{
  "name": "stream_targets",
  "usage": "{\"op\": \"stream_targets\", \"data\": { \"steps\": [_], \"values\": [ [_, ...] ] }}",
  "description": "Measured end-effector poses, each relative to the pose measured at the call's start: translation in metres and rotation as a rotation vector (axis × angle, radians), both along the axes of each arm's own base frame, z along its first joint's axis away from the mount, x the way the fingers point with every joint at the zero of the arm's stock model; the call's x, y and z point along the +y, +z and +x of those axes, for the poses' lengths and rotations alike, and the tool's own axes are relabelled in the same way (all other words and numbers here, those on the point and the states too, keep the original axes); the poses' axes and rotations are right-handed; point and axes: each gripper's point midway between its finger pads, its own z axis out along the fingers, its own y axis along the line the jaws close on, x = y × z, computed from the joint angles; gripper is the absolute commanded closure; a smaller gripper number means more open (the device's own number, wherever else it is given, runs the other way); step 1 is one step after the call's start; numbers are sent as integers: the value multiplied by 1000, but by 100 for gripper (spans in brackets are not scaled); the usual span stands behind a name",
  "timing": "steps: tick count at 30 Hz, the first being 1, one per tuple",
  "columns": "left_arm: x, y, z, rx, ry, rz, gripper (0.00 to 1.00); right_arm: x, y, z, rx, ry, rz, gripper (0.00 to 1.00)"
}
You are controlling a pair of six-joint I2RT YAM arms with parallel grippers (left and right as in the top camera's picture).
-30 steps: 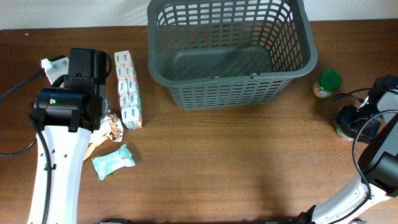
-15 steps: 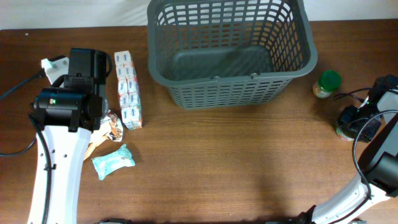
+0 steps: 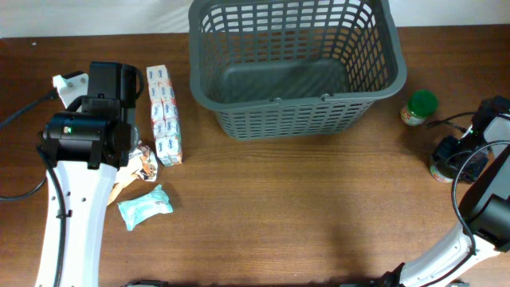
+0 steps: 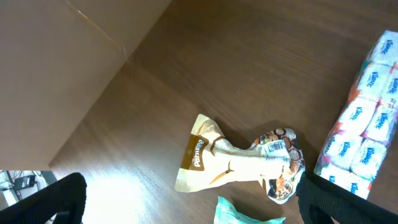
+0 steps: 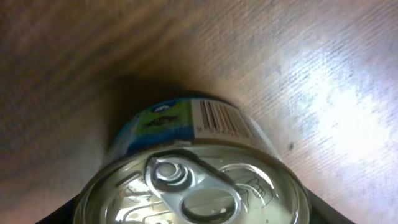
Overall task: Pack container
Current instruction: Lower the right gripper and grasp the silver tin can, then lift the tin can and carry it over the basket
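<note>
Overhead, the basket [image 3: 374,92] loses its far rim to the top edge, the left arm [image 3: 76,183] covers part of the pouch [image 3: 146,163], and the right claw [image 3: 454,157] hides most of the can [image 5: 186,186]. In the left wrist view the left claw [image 4: 200,202] is only two dark blurs at the lower corners; the tissue pack [image 4: 364,130] is cut by the right edge, the wipes [image 4: 239,214] by the bottom. In the right wrist view the can's near part is cut off, its label print is too small to read, and whether the fingers touch it cannot be told.
</note>
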Motion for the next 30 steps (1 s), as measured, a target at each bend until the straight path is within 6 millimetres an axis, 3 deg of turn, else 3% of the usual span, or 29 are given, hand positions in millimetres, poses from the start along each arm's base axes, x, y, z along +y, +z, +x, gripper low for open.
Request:
{"op": "stream_targets", "data": {
  "steps": [4, 9, 16, 21, 26, 30],
  "values": [
    [0, 0, 0, 0, 0, 0, 0, -3, 15, 5, 16, -2, 10, 96],
    [0, 0, 0, 0, 0, 0, 0, -20, 62, 30, -47, -13, -32, 96],
    [0, 0, 0, 0, 0, 0, 0, -35, 143, 54, -152, -46, -100, 96],
    [0, 0, 0, 0, 0, 0, 0, -33, 213, 63, -255, -39, -155, 96],
    [0, 0, 0, 0, 0, 0, 0, -2, 297, 86, -461, 42, -245, 96],
    [0, 0, 0, 0, 0, 0, 0, 63, 377, 109, -725, 170, -273, 96]
  ]
}}
